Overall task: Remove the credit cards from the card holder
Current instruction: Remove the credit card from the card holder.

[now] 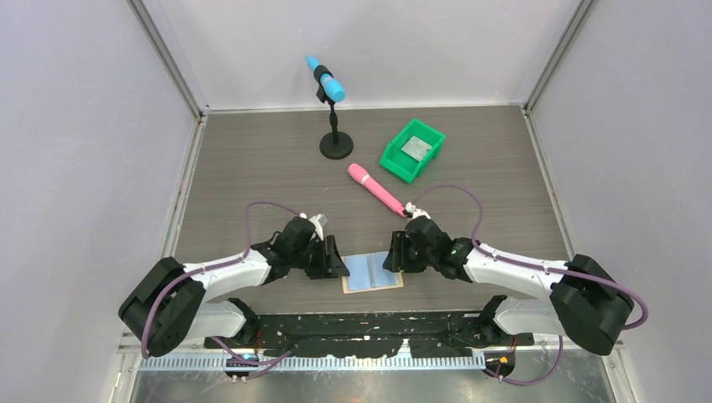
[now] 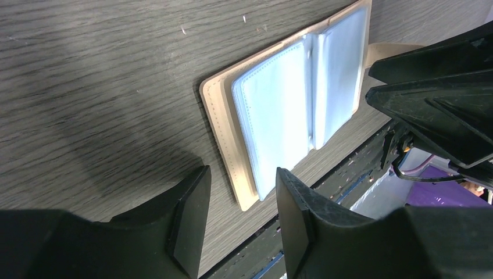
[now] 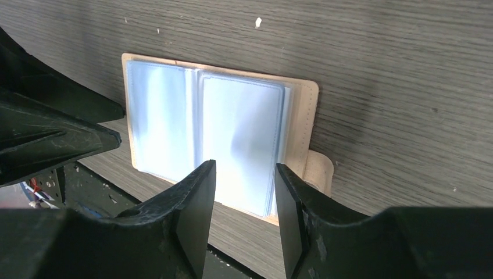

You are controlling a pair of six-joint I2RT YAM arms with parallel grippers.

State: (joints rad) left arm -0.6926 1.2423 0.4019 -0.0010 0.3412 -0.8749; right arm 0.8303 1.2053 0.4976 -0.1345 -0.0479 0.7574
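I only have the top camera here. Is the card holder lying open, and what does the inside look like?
Observer: Yes, it is open like a book. The left wrist view shows the card holder flat on its tan cover, with clear plastic sleeves spread inside.
Operator: Any card showing in those sleeves?
Observer: The right wrist view shows them only pale and glossy. I cannot tell whether a card sits in any.
Operator: Are the jaws holding anything?
Observer: No. In the wrist views the left jaws and the right jaws both stand apart, with nothing gripped between them.
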